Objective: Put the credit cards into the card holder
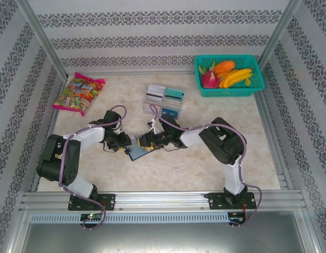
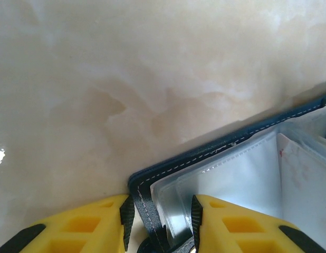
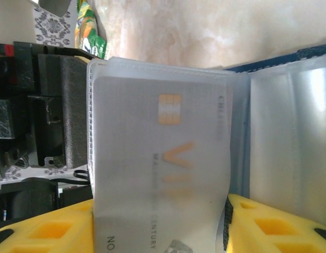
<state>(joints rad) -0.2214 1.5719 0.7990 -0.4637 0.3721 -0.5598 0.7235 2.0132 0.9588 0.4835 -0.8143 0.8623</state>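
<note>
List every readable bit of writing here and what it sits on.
"V", large and orange, the rest blurred: grey-white plastic card.
"CENTURY": same card, lower down.
"NO": same card, bottom edge.
Other print on that card: blurred.
Colourful candy bag: lettering too small.
Loose cards behind: too small.

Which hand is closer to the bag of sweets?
The left hand; the bag of sweets lies beyond it to the left, while the right hand sits further right.
</note>
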